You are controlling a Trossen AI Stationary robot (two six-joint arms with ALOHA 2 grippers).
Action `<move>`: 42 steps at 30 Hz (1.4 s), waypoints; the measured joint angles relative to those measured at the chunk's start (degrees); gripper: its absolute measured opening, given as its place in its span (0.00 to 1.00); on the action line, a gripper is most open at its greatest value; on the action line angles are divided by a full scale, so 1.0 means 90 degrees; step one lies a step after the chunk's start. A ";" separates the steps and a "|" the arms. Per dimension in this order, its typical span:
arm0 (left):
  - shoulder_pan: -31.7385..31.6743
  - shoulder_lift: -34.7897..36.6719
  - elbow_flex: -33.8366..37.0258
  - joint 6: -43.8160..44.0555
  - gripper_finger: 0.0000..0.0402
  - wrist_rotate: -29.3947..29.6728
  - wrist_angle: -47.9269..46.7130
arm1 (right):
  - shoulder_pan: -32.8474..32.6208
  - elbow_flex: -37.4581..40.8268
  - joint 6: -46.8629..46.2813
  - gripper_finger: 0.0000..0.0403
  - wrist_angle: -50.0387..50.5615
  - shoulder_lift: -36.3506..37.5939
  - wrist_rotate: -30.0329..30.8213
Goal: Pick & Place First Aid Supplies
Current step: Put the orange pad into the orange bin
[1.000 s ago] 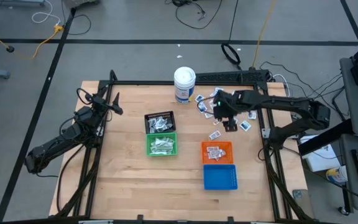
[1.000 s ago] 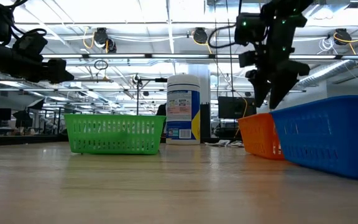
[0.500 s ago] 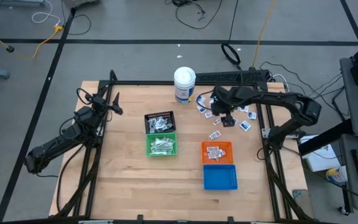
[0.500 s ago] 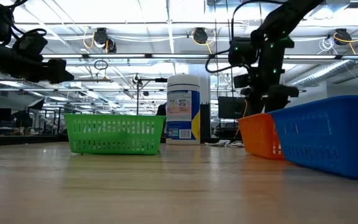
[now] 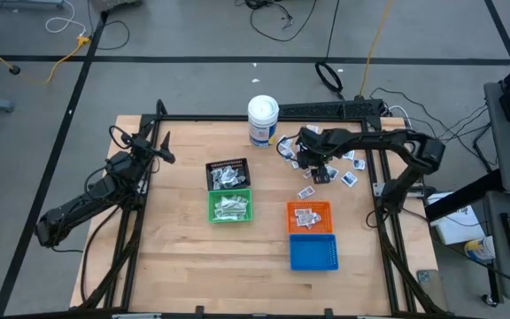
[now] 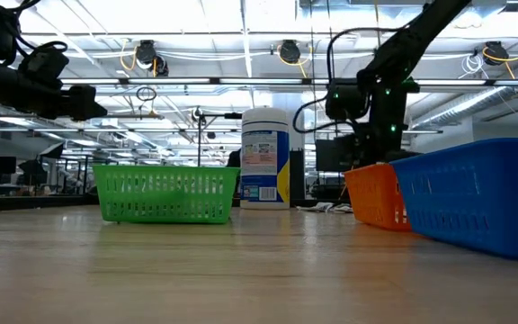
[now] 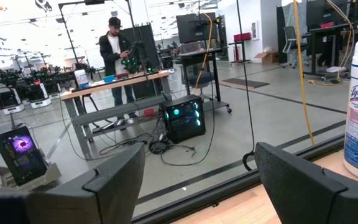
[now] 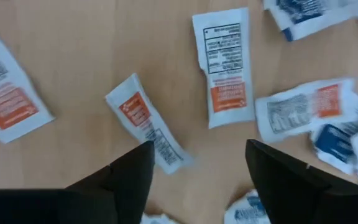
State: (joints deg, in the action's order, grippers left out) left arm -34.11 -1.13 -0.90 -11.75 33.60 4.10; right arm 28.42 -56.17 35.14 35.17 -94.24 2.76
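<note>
Small flat wrapped packets lie scattered on the table at its far right (image 5: 350,178); the right wrist view shows several white ones with orange print (image 8: 224,65) and blue-printed ones (image 8: 331,140). My right gripper (image 5: 317,168) hangs open just above them, its fingers pointing down (image 8: 197,180), touching none. More packets lie in the black basket (image 5: 227,174), the green basket (image 5: 231,206) and the orange basket (image 5: 308,215). My left gripper (image 5: 165,149) waits open and empty above the table's far left (image 7: 197,180).
A white canister with a blue-yellow label (image 5: 262,120) stands at the far edge, left of the loose packets. The blue basket (image 5: 312,252) sits on the near side of the orange one. Bare wood lies at the near left. A person stands far off in the room (image 7: 118,50).
My right gripper has gone down and a little toward the table's far left, from above the orange basket's far side to just over the loose packets. In the low view it has sunk behind the orange basket's rim. The packets have not moved.
</note>
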 joint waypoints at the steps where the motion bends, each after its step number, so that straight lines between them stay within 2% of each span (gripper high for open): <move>1: 0.0002 0.0001 -0.0001 0.0000 0.76 0.0000 0.0000 | 0.0000 0.0025 0.0000 0.58 -0.0024 -0.0061 0.0002; 9: 0.0001 0.0000 0.0000 0.0000 0.76 -0.0001 0.0000 | -0.0005 0.0071 0.0034 0.38 -0.0082 -0.0240 -0.0019; 13: 0.0000 0.0001 -0.0001 0.0000 0.76 -0.0001 0.0000 | -0.0002 0.0071 0.0045 0.23 -0.0166 -0.0250 -0.0015; 18: 0.0002 0.0001 0.0001 0.0000 0.76 -0.0001 0.0000 | 0.0000 0.0076 -0.0005 0.03 -0.0225 -0.0252 -0.0321; 24: 0.0000 0.0001 0.0000 0.0000 0.76 -0.0001 0.0000 | 0.0000 0.0063 -0.0381 0.01 -0.0178 -0.0148 -0.0323; 31: 0.0002 0.0002 -0.0001 0.0000 0.76 -0.0001 0.0000 | 0.0000 -0.0444 -0.1160 0.00 0.0631 0.0349 -0.0322; 42: 0.0002 0.0000 0.0001 0.0000 0.76 -0.0001 0.0000 | -0.0002 -0.1243 -0.3913 0.00 0.2069 0.1075 -0.0318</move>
State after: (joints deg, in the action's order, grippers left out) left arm -34.09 -1.13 -0.89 -11.75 33.58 4.10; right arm 28.40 -67.35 -0.08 53.79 -84.56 -0.10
